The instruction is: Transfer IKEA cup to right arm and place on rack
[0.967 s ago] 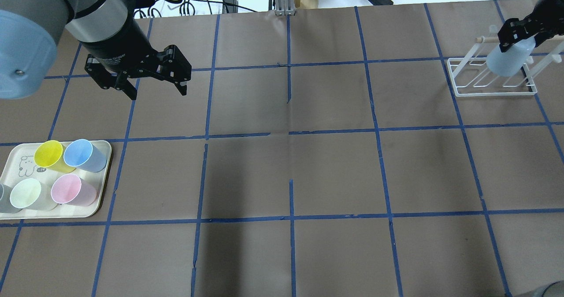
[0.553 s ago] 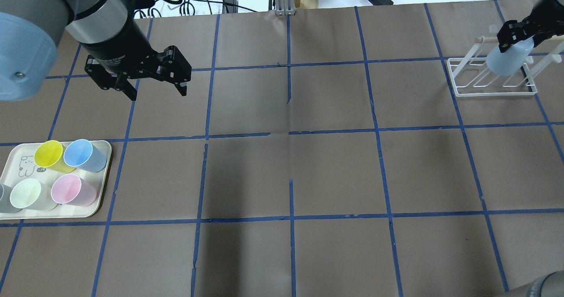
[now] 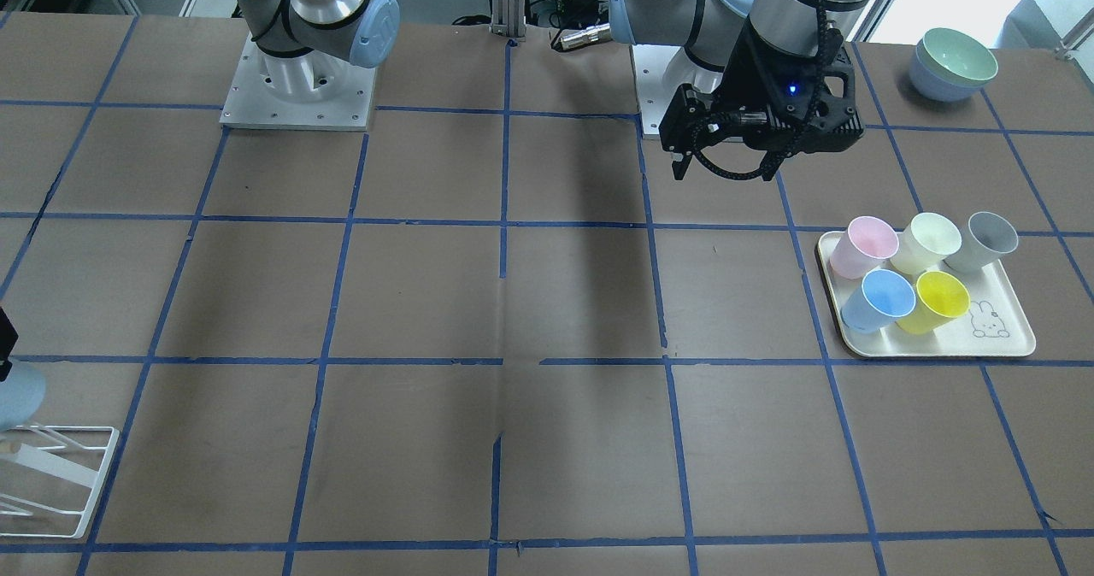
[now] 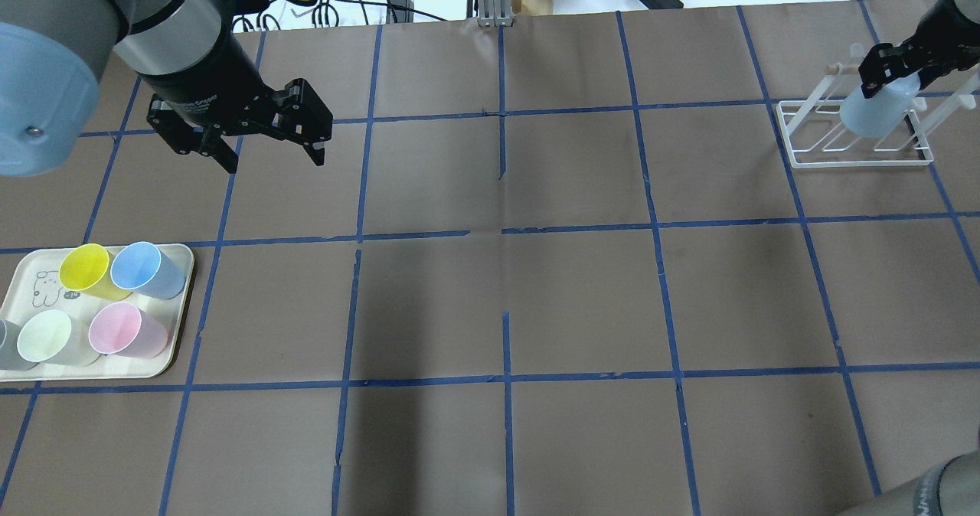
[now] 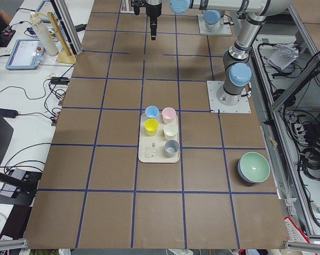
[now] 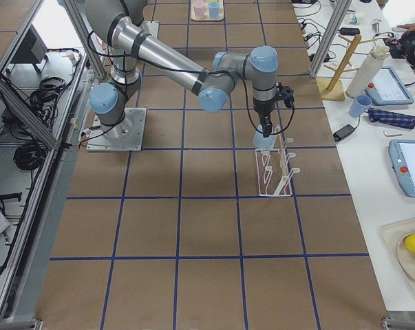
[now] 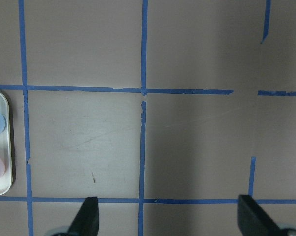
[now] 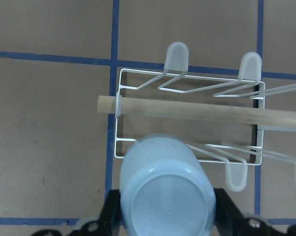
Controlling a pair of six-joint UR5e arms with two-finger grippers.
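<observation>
The IKEA cup (image 4: 873, 112), pale blue, hangs upside down in my right gripper (image 4: 890, 68), which is shut on it. It is over the near rods of the white wire rack (image 4: 857, 162). The right wrist view shows the cup's base (image 8: 165, 191) just in front of the rack's wooden bar (image 8: 211, 112). The cup (image 6: 264, 141) and rack (image 6: 276, 172) also show in the exterior right view. My left gripper (image 4: 276, 162) is open and empty above the table at the far left, and its fingertips (image 7: 87, 216) frame bare table.
A cream bunny tray (image 4: 178, 347) at the left front holds a second blue cup (image 4: 145, 269), a yellow cup (image 4: 84, 267), a pink cup (image 4: 122, 331), a pale green cup (image 4: 50, 336) and a grey one. Stacked bowls (image 3: 953, 63) sit near the left arm's base.
My right gripper has moved the cup slightly left and lower over the rack. The left arm has not moved.
</observation>
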